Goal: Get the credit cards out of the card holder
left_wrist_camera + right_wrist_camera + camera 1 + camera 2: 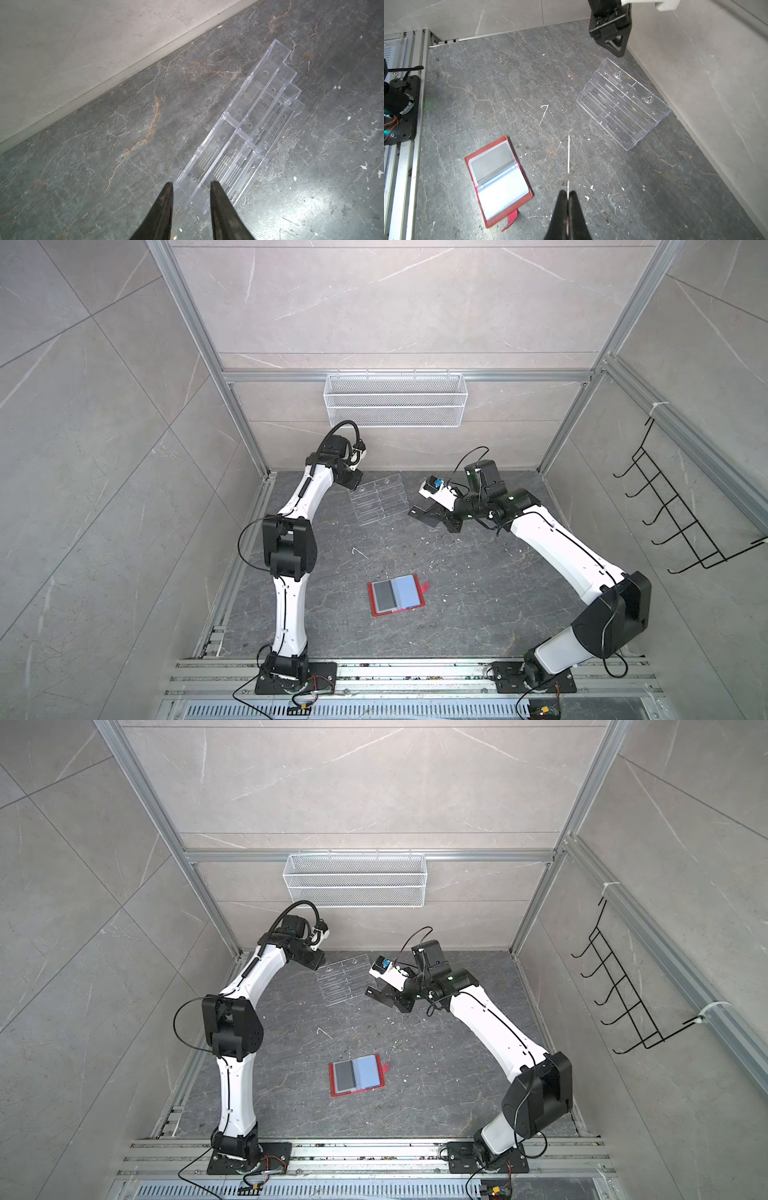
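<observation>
Flat on the worktop (478,614) lies the one card holder (397,594), spread open with its snap strap sticking out to the right. Its left clear sleeve holds a dark grey sleeved card (383,597), also seen in the right wrist view (492,162). The right sleeve looks plain pale blue.

Far back on the worktop stands one clear rack (380,499), its tiers stepping down toward the holder. One white wire basket (395,402) hangs on the back wall above it.

The right gripper (568,192) is clamped on a second card, the held card (568,153), which shows edge-on as a thin line in the wrist view. In both top views this card (380,996) hangs above the worktop just beside the rack's right edge.

The left gripper (192,184) hovers over the rack's far left corner. Its fingers (169,199) stand apart, and through the gap the rack's end shows below them.

The card holder sits near the middle of the worktop, well apart from both grippers and closer to the arm bases.

Counted: two cards, one card holder, one rack, one basket, two grippers.
</observation>
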Tool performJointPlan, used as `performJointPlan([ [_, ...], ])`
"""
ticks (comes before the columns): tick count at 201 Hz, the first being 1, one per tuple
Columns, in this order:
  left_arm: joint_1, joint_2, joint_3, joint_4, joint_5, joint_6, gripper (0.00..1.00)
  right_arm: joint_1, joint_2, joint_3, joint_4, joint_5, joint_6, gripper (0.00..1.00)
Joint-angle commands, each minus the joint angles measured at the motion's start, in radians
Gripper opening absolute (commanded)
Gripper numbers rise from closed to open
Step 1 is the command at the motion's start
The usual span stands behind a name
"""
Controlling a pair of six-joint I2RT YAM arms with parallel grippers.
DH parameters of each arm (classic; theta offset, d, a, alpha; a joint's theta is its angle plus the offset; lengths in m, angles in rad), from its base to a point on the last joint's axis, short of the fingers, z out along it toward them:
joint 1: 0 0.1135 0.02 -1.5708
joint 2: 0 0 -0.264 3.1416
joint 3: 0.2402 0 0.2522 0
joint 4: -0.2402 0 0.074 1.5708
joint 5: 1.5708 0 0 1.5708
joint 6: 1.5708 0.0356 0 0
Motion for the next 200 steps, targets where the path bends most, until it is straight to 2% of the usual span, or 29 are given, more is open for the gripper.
performJointPlan([
  [1, 0.008, 0.038, 0.061, -0.030, 0.075, 0.095, 0.33, -0.001, -0.026, -0.005, -0.037, -0.012, -0.020, 0.00],
  [42, 0.020, 0.118, 0.105, -0.016, 0.080, 0.166, 0.33, 0.000, -0.018, 0.006, -0.055, -0.022, -0.021, 0.00],
  [76, 0.028, 0.194, 0.209, -0.072, 0.079, 0.189, 0.31, 0.002, -0.013, 0.012, -0.059, -0.027, -0.024, 0.00],
  [112, 0.028, 0.210, 0.212, -0.077, 0.097, 0.222, 0.29, 0.003, -0.005, 0.025, -0.078, -0.017, -0.031, 0.00],
  [135, 0.030, 0.211, 0.216, -0.084, 0.114, 0.234, 0.20, 0.002, -0.004, 0.030, -0.085, -0.003, -0.034, 0.00],
  [176, 0.032, 0.167, 0.161, -0.109, 0.248, 0.279, 0.00, 0.003, -0.003, 0.032, -0.092, 0.014, -0.039, 0.00],
  [200, 0.032, 0.139, 0.122, -0.115, 0.291, 0.306, 0.00, 0.002, -0.002, 0.038, -0.101, 0.029, -0.041, 0.00],
])
